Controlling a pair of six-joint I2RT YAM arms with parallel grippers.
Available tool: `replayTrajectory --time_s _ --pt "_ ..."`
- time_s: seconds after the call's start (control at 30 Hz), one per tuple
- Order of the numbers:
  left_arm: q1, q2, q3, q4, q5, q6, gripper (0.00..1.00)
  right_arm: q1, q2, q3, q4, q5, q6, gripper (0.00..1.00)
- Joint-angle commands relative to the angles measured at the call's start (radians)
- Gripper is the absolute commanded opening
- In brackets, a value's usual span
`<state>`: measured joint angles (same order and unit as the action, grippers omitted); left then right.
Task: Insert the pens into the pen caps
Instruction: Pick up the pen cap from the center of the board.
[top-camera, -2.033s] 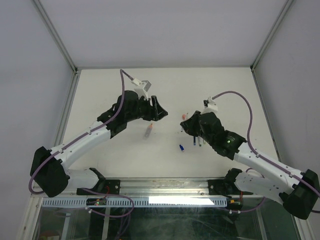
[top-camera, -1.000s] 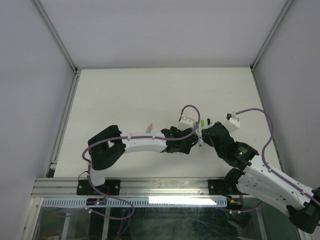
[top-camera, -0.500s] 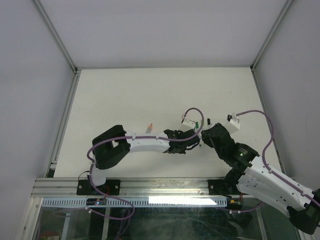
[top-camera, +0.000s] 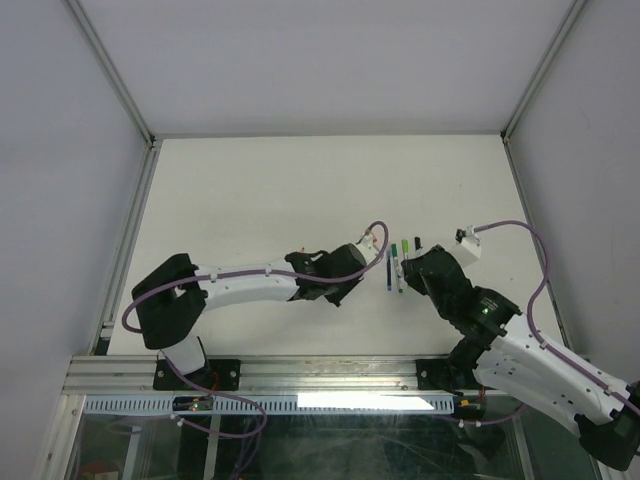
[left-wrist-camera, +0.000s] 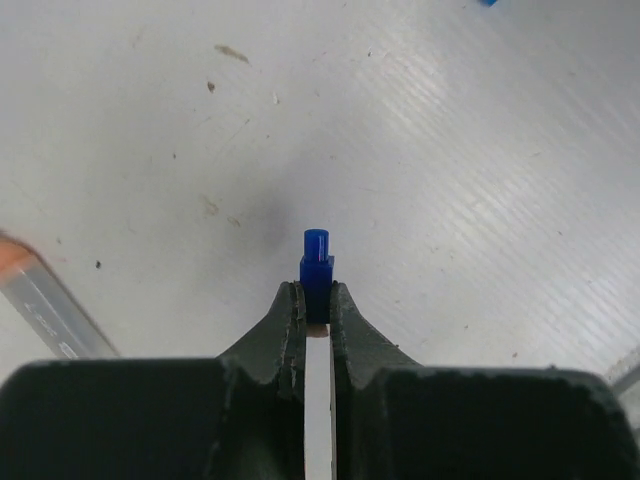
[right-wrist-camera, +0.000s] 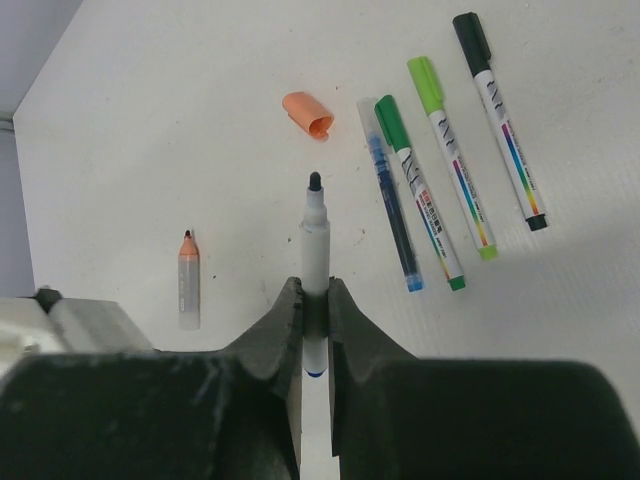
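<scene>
Closed down, the left gripper (left-wrist-camera: 308, 310) pinches 1 blue cap (left-wrist-camera: 317, 268) — the right gripper (right-wrist-camera: 313, 300) clamps 1 bare-tipped pen (right-wrist-camera: 315, 240); orange cap (right-wrist-camera: 307, 113) lies loose.

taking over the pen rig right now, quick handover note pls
Left gripper: shut on a blue cap.
Right gripper: shut on an uncapped pen.
On the table: orange cap and uncapped orange pen, apart; green pen, light green pen and black pen lie capped; blue pen beside them, cap unclear.
Done: three capped.
Left: join held pen and cap, then the orange pair.
</scene>
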<state>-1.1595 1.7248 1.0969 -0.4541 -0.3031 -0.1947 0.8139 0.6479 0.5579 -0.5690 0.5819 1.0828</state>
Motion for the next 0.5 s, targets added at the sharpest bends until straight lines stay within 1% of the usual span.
replayTrajectory --time_s 0.0,0.07,0.13,0.2,0.3,0.4,0.47 --pt "0.099 -0.123 -0.020 0.112 0.350 0.286 0.00 -0.003 -0.027 0.001 0.041 0.024 0.006 0.09" --pt "0.131 -0.135 -0.018 0.124 0.435 0.345 0.00 -0.002 -0.039 -0.003 0.039 0.026 0.003 0.09" --pt "0.144 -0.129 -0.013 0.126 0.450 0.405 0.00 -0.004 -0.051 -0.001 0.029 0.030 0.001 0.10" --pt "0.155 -0.118 -0.008 0.126 0.431 0.452 0.00 -0.003 -0.063 0.002 0.014 0.032 0.001 0.10" --pt "0.183 -0.112 -0.022 0.127 0.498 0.527 0.00 -0.003 -0.084 -0.001 0.001 0.040 0.003 0.10" --pt "0.188 -0.128 -0.042 0.157 0.531 0.599 0.00 -0.002 -0.104 -0.010 0.007 0.050 -0.005 0.10" --pt "0.188 -0.143 -0.067 0.158 0.598 0.710 0.00 -0.002 -0.117 -0.013 0.006 0.057 -0.006 0.10"
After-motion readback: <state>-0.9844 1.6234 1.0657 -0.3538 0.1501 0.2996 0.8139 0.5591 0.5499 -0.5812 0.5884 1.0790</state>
